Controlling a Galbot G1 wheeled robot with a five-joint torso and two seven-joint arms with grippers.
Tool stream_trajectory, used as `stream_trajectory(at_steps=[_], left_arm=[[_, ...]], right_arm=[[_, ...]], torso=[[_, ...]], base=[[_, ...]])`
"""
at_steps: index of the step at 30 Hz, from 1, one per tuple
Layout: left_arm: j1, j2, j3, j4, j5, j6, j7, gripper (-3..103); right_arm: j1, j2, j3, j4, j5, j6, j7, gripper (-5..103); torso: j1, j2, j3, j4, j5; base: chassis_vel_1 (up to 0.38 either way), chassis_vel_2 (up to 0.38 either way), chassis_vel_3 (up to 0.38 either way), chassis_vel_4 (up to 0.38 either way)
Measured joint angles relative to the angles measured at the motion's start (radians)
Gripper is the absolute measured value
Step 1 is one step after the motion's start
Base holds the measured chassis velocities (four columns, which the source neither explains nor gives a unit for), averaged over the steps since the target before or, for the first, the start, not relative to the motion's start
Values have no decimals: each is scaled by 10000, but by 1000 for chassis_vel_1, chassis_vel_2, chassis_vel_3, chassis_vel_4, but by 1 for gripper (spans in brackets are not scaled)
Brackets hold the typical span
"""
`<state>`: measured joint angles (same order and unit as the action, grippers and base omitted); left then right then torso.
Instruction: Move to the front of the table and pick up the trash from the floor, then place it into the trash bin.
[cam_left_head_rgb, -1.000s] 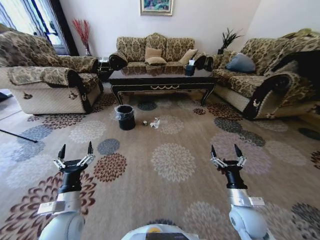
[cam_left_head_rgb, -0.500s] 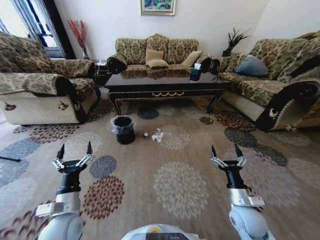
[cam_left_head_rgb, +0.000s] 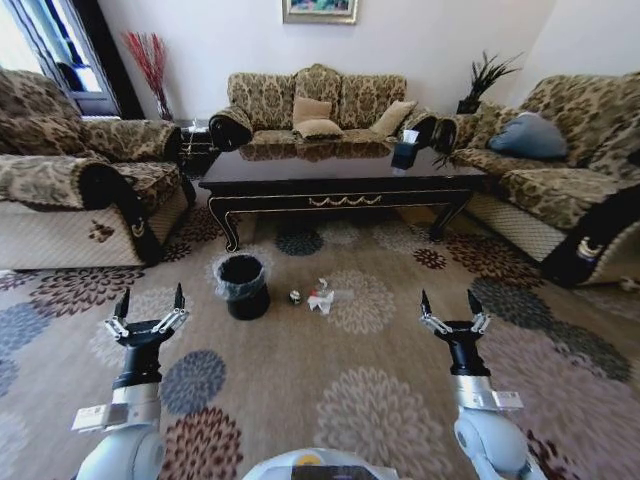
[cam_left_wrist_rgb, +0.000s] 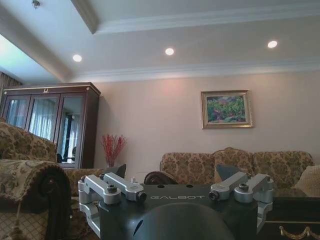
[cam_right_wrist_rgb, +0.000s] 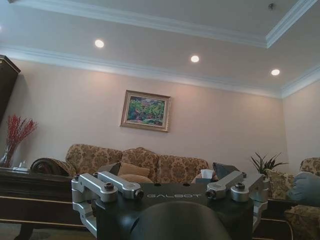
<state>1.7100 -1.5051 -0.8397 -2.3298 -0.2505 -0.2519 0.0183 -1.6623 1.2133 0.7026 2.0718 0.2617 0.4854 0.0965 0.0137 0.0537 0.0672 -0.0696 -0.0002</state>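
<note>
The dark glossy table (cam_left_head_rgb: 340, 170) with gold ornament on its apron stands ahead, in front of the far sofa. On the carpet before it sits the small black trash bin (cam_left_head_rgb: 243, 286) with a clear liner. Just right of the bin lies the trash: a small round can (cam_left_head_rgb: 295, 296) and a crumpled white piece (cam_left_head_rgb: 322, 299). My left gripper (cam_left_head_rgb: 151, 297) is held up at the lower left, open and empty, well short of the bin. My right gripper (cam_left_head_rgb: 446, 300) is raised at the lower right, open and empty too.
Patterned sofas flank the carpet: an armchair (cam_left_head_rgb: 70, 195) at left, a sofa (cam_left_head_rgb: 560, 180) at right, and one (cam_left_head_rgb: 320, 105) behind the table. A dark box (cam_left_head_rgb: 404, 152) stands on the table. Flowered carpet (cam_left_head_rgb: 340, 390) lies between me and the bin.
The whole view has shifted: table, bin and trash now sit closer and lower in the picture, so the robot has driven forward. Both grippers keep the same raised, open pose.
</note>
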Motion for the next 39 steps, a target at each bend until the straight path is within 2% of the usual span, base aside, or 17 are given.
stream_trajectory(at_steps=[11, 15, 18, 21, 24, 31, 32, 33, 34, 36, 37, 38, 39], left_arm=[[11, -24, 9, 0, 29, -58, 10, 100], [11, -48, 23, 16, 46, -90, 13, 100], [10, -58, 33, 17, 55, -96, 13, 100], [18, -77, 51, 15, 80, -113, 13, 100], [24, -88, 68, 16, 97, -126, 13, 100], [-3, -88, 79, 92, 95, -20, -123, 100], [-17, -82, 90, 110, 77, 96, -278, 100], [-70, -53, 127, 133, -109, 604, -859, 100], [-70, -53, 127, 133, -109, 604, -859, 100], [-112, 16, 162, 100, -483, 1237, -1443, 100], [-137, 91, 178, -2, -892, 1835, -1880, 100], [-211, 262, 186, -255, -1805, 3038, -2587, 100], [-294, 385, 174, -449, -2502, 3891, -3140, 100]], right_arm=[[19, 20, -56, 1, -63, 64, 113, 100], [103, 41, -87, 4, -100, 344, 64, 100], [120, 52, -79, 5, -144, 397, 43, 100], [125, 65, -74, -19, -170, 412, 45, 100], [123, 90, -85, -49, -199, 437, 47, 100], [110, 170, -177, -86, -278, 439, 62, 100], [111, 177, -182, -87, -284, 439, 65, 100], [111, 190, -193, -87, -287, 439, 70, 100], [111, 190, -193, -87, -287, 439, 70, 100], [113, 191, -195, -87, -287, 439, 73, 100], [109, 187, -195, -87, -287, 439, 74, 100], [108, 169, -196, -97, -287, 439, 76, 100], [109, 159, -197, -112, -287, 439, 78, 100]], torso=[[0, 1, -1, 0, 1], [2, 0, 2, 2, 7], [3, 0, 3, -2, -8], [6, -1, 4, 3, 7], [1, 0, -1, 0, -3], [-6, 3, -5, -3, 2], [-6, 3, -4, -2, 4], [-3, 2, -1, 0, 2], [-3, 2, -1, 0, 2], [-2, 2, 0, 1, -1], [-1, 2, 0, 2, -1], [-2, 1, 0, 1, 0], [-2, 2, -1, 1, 0]], base=[[-351, 359, 351, -346], [-333, 339, 344, -339], [-274, 244, 261, -265], [-147, 164, 132, -133], [-24, 73, 19, -8], [26, -40, -35, 37], [0, 0, 0, 0], [0, 0, 0, 0], [0, 0, 0, 0], [0, 0, 0, 0], [0, 0, 0, 0], [0, 0, 0, 0], [0, 0, 0, 0]])
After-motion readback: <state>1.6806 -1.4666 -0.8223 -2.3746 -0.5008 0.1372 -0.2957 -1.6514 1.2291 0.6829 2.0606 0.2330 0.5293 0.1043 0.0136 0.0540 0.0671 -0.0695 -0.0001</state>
